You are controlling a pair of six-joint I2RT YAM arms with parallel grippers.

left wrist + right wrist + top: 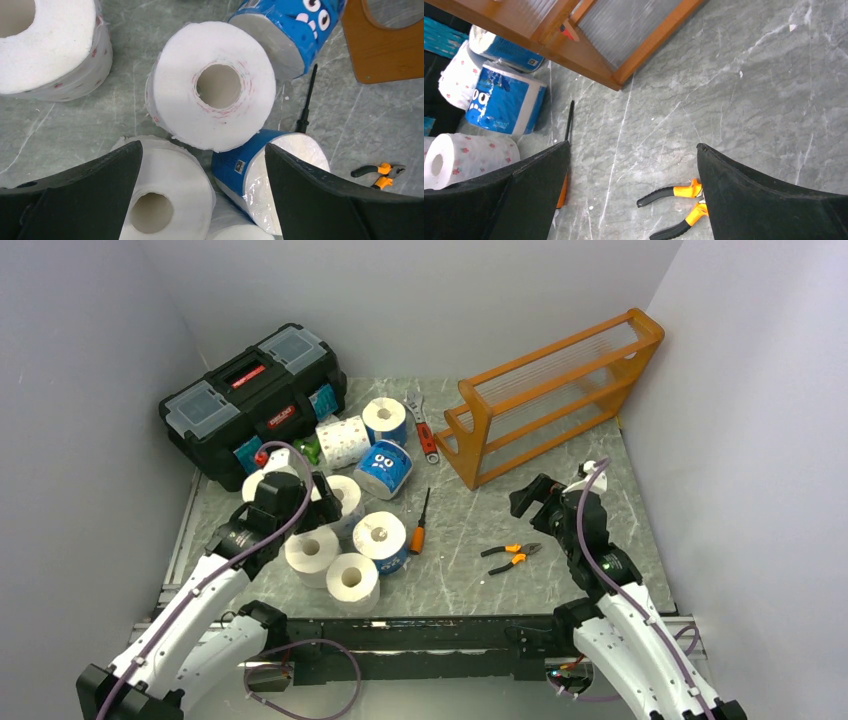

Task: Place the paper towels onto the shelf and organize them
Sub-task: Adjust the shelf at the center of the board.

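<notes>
While the left end effector [202, 147] and right end effector [634, 145] are spread and empty, neighbouring rolls [235, 167] could be knocked if the crowded white roll [180, 100] ahead of the left is gripped.

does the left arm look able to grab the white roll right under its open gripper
Probably yes: the left gripper is open above the white roll, nothing covering it. A blue-wrapped roll and a second white roll crowd its near side, so it may bump them.
</notes>
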